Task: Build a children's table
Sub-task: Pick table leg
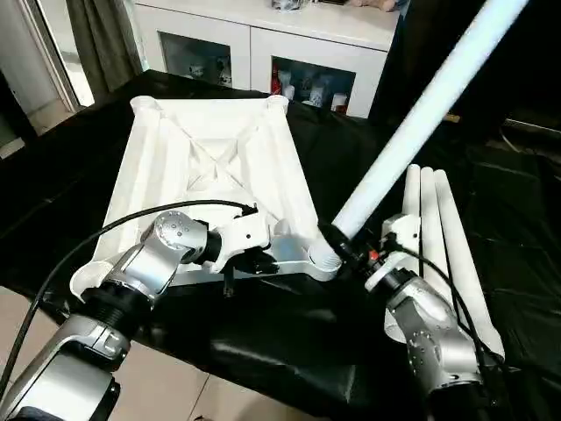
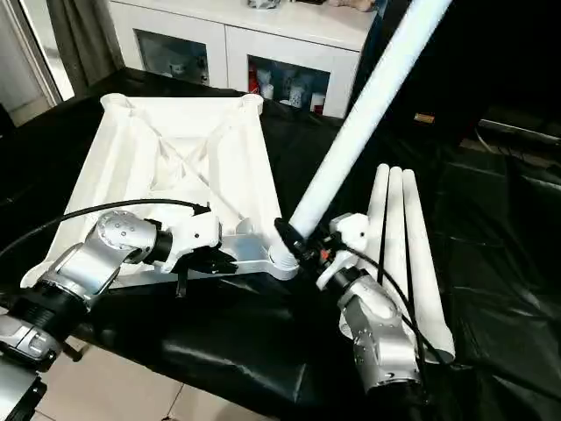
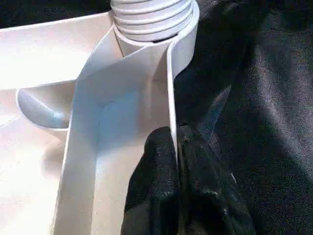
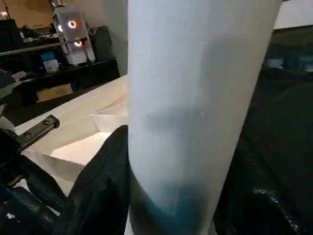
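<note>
Table top: the white table top (image 1: pixel 210 158) lies ribbed side up on the black-draped tabletop (image 1: pixel 79 184), its long axis running away from the robot
Leg in hand: one white leg (image 1: pixel 421 114) slants up and to the right, its lower end seated in the near right corner socket (image 1: pixel 323 260) (threaded rings show there in the left wrist view)
Right pincer: the right pincer (image 1: pixel 344 246) is clenched around that leg just above the socket
Left pincer: the left pincer (image 3: pixel 178 186) is clamped on the table top's near edge wall beside the same socket
Spare legs: three spare legs (image 1: pixel 438 237) lie side by side, touching, on the tabletop at the right
Background: a white cabinet (image 1: pixel 263 44) stands beyond the tabletop
</note>
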Robot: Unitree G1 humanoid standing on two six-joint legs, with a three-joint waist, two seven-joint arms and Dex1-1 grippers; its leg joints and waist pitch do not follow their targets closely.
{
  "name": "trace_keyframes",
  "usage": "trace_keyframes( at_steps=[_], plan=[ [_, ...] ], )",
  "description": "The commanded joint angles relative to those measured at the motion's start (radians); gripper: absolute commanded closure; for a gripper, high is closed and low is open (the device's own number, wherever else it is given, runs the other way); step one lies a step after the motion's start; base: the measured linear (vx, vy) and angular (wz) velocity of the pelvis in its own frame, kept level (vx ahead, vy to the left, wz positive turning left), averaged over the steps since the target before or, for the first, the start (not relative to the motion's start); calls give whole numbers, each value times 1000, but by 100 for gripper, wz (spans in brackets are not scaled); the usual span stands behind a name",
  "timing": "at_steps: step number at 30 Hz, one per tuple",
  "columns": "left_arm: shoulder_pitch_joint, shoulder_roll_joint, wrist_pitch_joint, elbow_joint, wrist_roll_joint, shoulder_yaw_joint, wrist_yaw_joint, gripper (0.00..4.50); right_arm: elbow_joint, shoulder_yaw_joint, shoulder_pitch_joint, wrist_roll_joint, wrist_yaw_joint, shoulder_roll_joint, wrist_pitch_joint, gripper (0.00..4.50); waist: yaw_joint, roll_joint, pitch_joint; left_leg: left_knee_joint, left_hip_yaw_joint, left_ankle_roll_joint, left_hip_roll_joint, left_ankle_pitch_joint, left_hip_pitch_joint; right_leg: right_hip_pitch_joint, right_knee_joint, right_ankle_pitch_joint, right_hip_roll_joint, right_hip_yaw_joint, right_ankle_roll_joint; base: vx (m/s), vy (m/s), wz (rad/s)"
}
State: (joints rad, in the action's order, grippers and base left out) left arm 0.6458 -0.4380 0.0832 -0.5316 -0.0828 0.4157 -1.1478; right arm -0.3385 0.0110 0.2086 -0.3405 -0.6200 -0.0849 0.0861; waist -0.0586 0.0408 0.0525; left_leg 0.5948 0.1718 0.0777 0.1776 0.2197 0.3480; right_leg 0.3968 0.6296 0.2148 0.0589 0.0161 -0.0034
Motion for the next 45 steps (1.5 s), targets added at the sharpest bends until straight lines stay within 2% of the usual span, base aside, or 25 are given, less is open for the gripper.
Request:
trace_keyframes(
  at_steps=[1,5,8,12,15,17,18,23,30,31,34,41,44,45],
  plan=[
    [9,-30,14,-46,-56,15,14,450,-96,21,-41,82,5,-29,-19,262,-2,-18,-39,-94,-18,4,52,246,1,-35,-94,225,78,-46,-212,0,0,0],
    [10,-31,12,-49,-56,14,13,450,-108,35,-38,98,-2,-36,-2,262,-1,-20,-37,-96,-20,5,52,264,1,-33,-97,259,79,-46,-207,0,0,0],
    [7,-36,11,-47,-56,15,9,450,-106,71,-30,125,-22,-56,-4,262,-1,-19,-36,-97,-20,4,52,267,2,-32,-100,283,79,-47,-197,0,0,0],
    [4,-41,1,-45,-48,13,-6,450,-96,108,0,127,-73,-83,-46,262,3,-17,-35,-97,-20,-1,51,254,5,-33,-100,279,78,-46,-194,0,0,0],
    [3,-42,-3,-44,-45,12,-11,450,-103,121,20,126,-105,-97,-64,262,3,-15,-37,-97,-20,-5,52,257,2,-33,-100,285,78,-47,-196,0,0,0],
    [2,-43,-4,-43,-44,11,-13,450,-106,129,34,121,-132,-107,-80,262,3,-14,-37,-96,-20,-9,53,243,5,-34,-99,264,78,-46,-200,0,0,0],
    [1,-44,-4,-41,-42,11,-14,450,-106,135,41,119,-150,-115,-89,262,4,-10,-38,-95,-19,-12,53,234,4,-35,-97,240,78,-46,-205,0,0,0],
    [-5,-51,-6,-32,-36,6,-21,450,-115,154,61,96,-223,-142,-134,262,3,-11,-38,-93,-17,-24,53,206,5,-38,-93,187,78,-45,-223,0,0,0],
    [-29,-76,-49,4,8,-2,-106,450,-170,194,81,116,-374,-196,-116,262,6,-11,-41,-89,-14,-49,53,157,4,-43,-83,73,76,-41,-259,0,0,0],
    [-35,-88,-51,19,14,4,-134,450,-175,208,90,120,-408,-210,-121,262,7,-11,-42,-88,-15,-57,54,132,4,-47,-78,25,76,-39,-271,0,0,0],
    [-48,-108,-46,50,23,15,-182,450,-188,228,109,134,-465,-232,-130,262,7,-11,-42,-87,-12,-69,54,120,1,-46,-77,-4,76,-38,-285,0,0,0],
    [-51,-110,-39,52,24,5,-161,450,-239,234,149,153,-500,-237,-110,262,11,-10,-38,-88,-11,-65,54,136,0,-46,-80,33,77,-38,-294,0,0,0],
    [-46,-100,-33,42,21,-7,-126,450,-269,217,161,157,-465,-223,-90,262,13,-10,-34,-92,-11,-52,56,171,-3,-41,-87,96,79,-40,-287,0,0,0],
    [-39,-87,-8,28,12,-19,-78,450,-300,192,173,158,-403,-205,-79,262,13,-9,-31,-95,-12,-44,56,191,-4,-40,-90,132,79,-41,-280,0,0,0]
  ],
)
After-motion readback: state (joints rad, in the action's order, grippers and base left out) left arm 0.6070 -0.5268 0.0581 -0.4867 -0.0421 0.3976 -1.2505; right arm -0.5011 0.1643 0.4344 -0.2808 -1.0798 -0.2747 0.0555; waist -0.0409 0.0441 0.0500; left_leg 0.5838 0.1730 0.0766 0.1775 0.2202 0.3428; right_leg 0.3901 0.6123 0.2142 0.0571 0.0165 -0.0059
